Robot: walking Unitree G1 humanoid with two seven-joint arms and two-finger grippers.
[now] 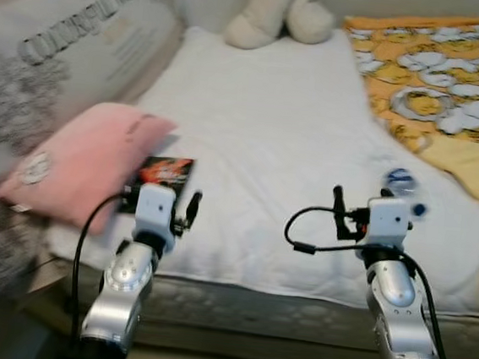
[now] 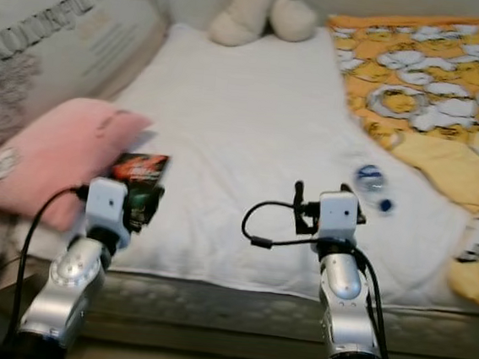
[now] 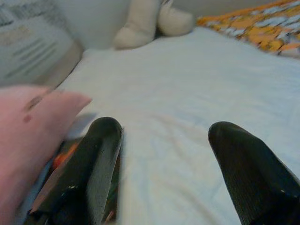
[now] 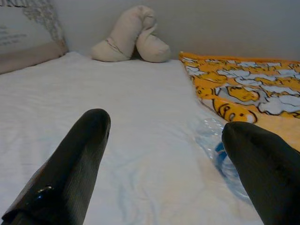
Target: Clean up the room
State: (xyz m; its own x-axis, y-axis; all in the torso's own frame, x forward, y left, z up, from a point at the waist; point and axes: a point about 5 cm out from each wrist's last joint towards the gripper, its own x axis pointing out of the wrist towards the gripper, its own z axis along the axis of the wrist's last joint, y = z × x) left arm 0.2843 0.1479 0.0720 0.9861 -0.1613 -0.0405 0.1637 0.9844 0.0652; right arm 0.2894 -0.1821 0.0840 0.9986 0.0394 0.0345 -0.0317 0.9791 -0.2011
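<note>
Both of my arms reach out over the near edge of the bed [image 1: 252, 138], with nothing held in either. My left fingers [image 3: 164, 168] are spread wide apart, hovering just beside the dark snack packet [image 1: 162, 176] that lies on the white sheet, tucked against the corner of the pink pillow [image 1: 80, 160]. My right fingers [image 4: 173, 168] are likewise apart and empty, pointed up the bed with the plastic bottle [image 2: 373, 186] lying just beside them on the sheet, close to the edge of the yellow blanket [image 1: 453, 77].

As for tidying the room, I judge it barely begun. The packet and the bottle are both loose on the bed and neither is gripped yet. The yellow blanket is rumpled along the bed's right side and not folded. A cream soft toy [image 1: 277, 13] sits at the far end of the bed against the wall, and a large printed cushion [image 1: 76, 28] leans at the bed's left side beyond the pink pillow; whether those belong there I cannot say. I see no bin or basket near the bed to carry the litter to.
</note>
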